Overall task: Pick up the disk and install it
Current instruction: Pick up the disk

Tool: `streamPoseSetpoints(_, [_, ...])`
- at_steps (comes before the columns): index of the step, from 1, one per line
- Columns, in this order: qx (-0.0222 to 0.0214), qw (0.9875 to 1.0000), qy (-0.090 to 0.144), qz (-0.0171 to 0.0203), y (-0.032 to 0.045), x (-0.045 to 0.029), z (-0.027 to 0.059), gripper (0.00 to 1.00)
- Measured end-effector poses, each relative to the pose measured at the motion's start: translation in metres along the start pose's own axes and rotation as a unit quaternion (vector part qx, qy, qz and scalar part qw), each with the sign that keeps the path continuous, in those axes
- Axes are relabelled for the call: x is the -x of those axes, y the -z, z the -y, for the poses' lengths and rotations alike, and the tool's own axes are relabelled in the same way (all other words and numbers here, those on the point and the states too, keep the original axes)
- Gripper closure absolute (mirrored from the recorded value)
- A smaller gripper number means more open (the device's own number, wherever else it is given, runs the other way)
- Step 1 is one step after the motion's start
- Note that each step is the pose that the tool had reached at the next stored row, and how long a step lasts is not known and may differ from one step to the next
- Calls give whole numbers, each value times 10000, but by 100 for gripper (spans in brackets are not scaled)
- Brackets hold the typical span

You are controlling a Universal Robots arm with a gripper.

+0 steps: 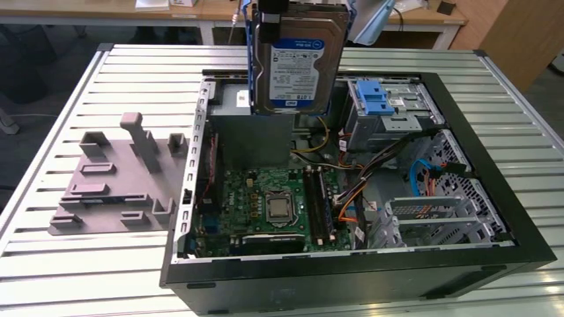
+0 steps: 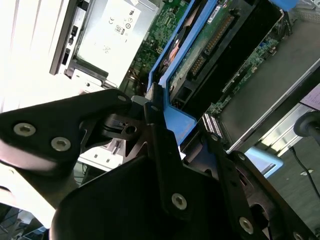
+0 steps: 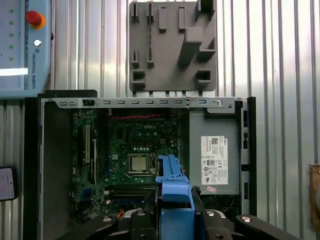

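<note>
Holds the disk point(image 1: 295, 63) by its blue bracket point(image 3: 172, 185), gripper point(image 3: 175, 220) closed on it; hangs it long axis upright, directly beneath, over the open computer case point(image 1: 352, 267).

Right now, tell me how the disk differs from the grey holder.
The disk hangs upright over the open case, clamped in the gripper's jaws; the grey holder lies flat on the table. The disk is silver, labelled, blue-framed; the grey holder is plain with upright posts. Both are rectangular.
</note>
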State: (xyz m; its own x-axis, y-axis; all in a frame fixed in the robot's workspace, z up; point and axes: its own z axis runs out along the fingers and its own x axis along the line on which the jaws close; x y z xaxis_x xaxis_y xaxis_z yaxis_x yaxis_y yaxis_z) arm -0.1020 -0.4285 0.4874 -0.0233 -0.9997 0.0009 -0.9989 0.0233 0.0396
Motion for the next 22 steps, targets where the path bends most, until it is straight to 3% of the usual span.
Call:
streamPoseSetpoints(14, [0, 10000, 0, 0, 0, -63, 2, 64])
streamPoseSetpoints(22, [0, 10000, 0, 1, -1, -187, 15, 64])
